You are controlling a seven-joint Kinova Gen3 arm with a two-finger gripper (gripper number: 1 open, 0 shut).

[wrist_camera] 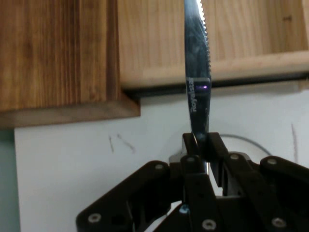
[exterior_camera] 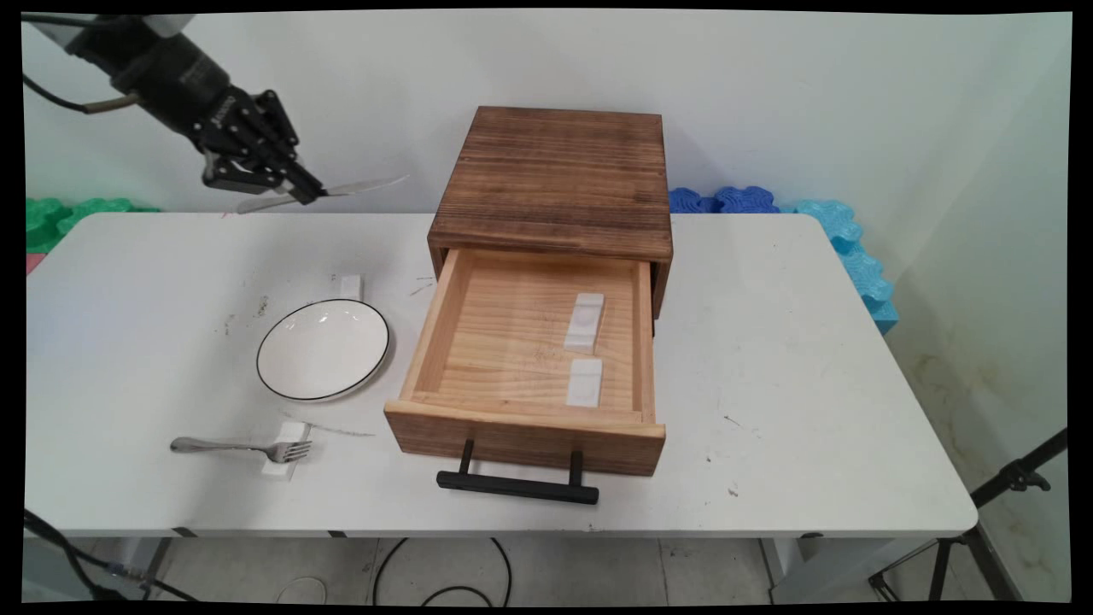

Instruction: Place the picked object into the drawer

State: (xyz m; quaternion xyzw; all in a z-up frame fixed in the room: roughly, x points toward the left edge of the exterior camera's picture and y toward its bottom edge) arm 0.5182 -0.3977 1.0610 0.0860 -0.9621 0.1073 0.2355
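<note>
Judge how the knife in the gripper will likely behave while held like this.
The knife looks like stiff metal, so it probably won't sag. The gripper pinches it mid-length, so it seems fairly balanced. Its polished blade may be slippery and could pivot.

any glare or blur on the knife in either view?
Main view: knife in the hand is thin and pale against the wall, edges soft, with no strong glare. Hand view: the blade is sharp enough to show its serrations and lettering, with streaky reflections; the drawer behind looks slightly soft.
</note>
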